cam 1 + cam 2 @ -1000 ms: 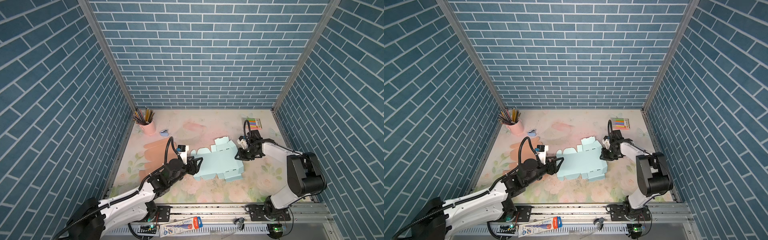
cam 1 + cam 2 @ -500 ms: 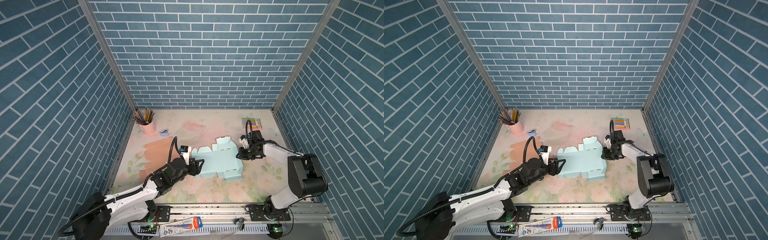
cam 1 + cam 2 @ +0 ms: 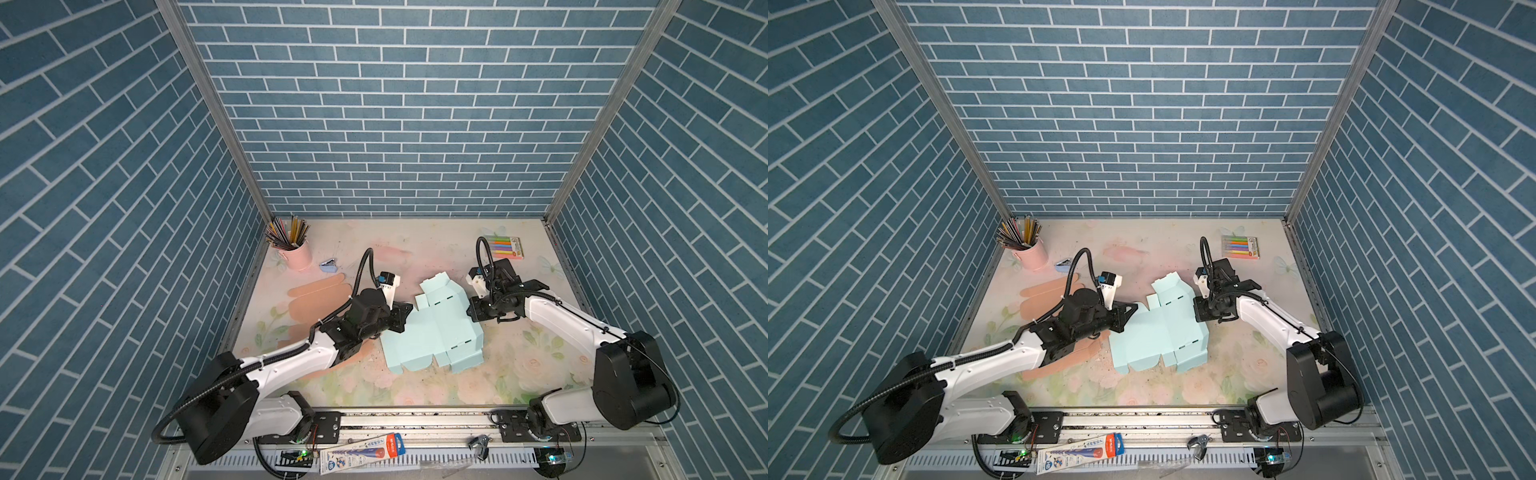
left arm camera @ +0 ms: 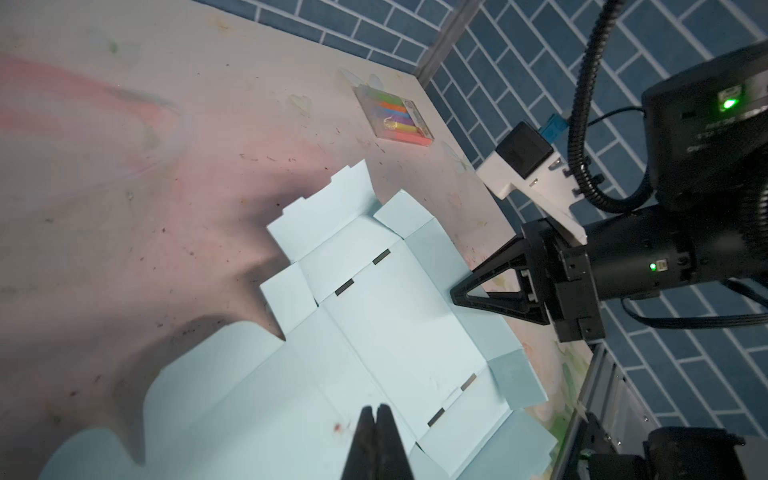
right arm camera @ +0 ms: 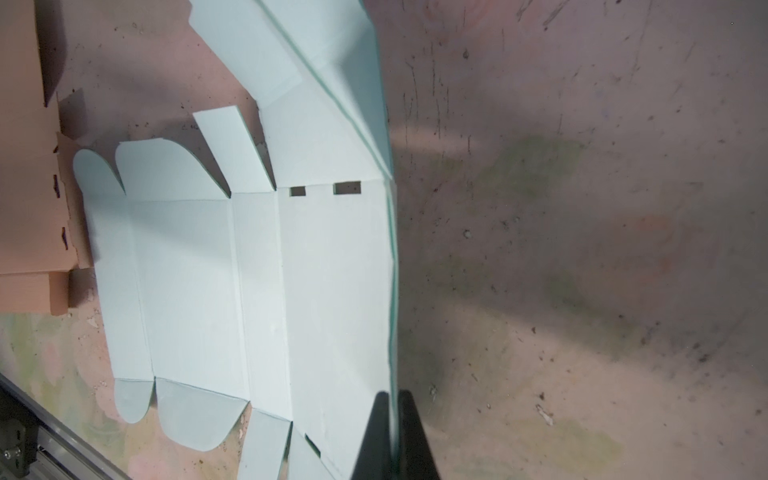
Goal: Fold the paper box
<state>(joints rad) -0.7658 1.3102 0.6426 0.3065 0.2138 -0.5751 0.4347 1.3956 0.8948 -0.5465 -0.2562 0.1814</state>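
The paper box (image 3: pixel 432 332) (image 3: pixel 1158 328) is a pale blue cut sheet lying unfolded in the middle of the table, with slots and rounded flaps. My left gripper (image 3: pixel 405 318) (image 3: pixel 1125 318) is at its left edge. In the left wrist view the left gripper (image 4: pixel 377 409) is shut, its tips over the sheet (image 4: pixel 374 332) with no paper showing between them. My right gripper (image 3: pixel 471 309) (image 3: pixel 1196 309) is at the sheet's right edge. In the right wrist view it (image 5: pixel 392 395) is shut on that edge panel, which stands raised and edge-on beside the flat sheet (image 5: pixel 324 270).
A pink pencil cup (image 3: pixel 296 253) and a small blue object (image 3: pixel 329 265) stand at the back left. A pack of coloured markers (image 3: pixel 507 247) lies at the back right. Brown cardboard sheets (image 3: pixel 320 291) (image 5: pixel 29 166) lie left of the box, partly under my left arm.
My left gripper has moved right onto the box's left edge and shut. My right gripper has closed fully on the right edge panel.
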